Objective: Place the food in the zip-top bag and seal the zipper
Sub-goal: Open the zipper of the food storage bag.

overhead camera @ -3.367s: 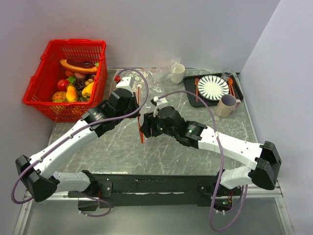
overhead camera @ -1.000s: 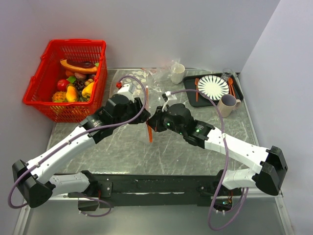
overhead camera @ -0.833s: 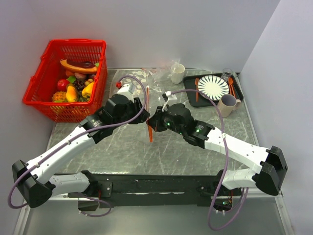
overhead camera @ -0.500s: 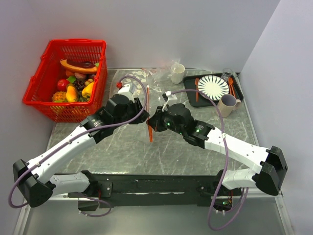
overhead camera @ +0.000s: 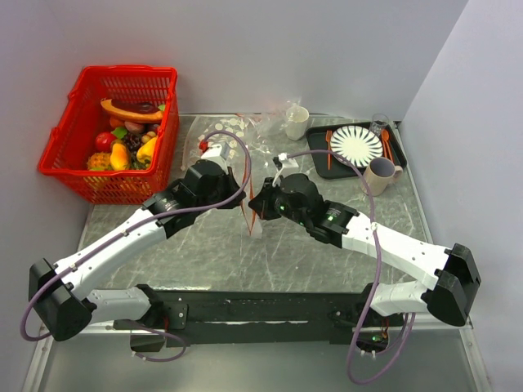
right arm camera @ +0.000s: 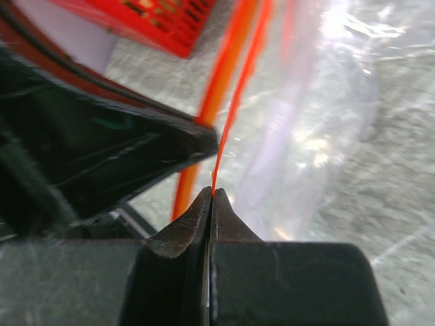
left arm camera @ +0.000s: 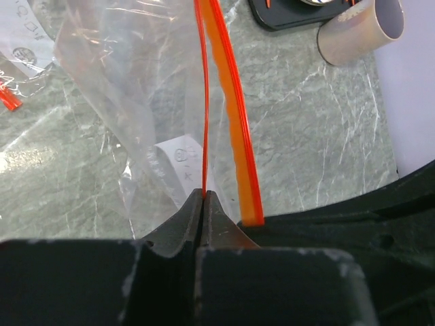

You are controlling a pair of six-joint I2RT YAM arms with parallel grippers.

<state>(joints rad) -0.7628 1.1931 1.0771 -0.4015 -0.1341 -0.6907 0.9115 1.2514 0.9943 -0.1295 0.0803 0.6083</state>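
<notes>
Zip-top bag hangs between the arms over the bench, light, limp and slippery; left fingers and right fingers each pinch shut on its zipper, probably the stiffest hold

Bright light; soft shadows; right wrist view blurred; zip-top bag glares.

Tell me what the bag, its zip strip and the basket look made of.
The bag: thin clear plastic film, glossy; it crinkles and the table shows through.
The zip strip: semi-rigid orange-red plastic, smooth, translucent at the edge.
The basket: moulded red plastic, likely, with a lattice wall and slight sheen.
</notes>
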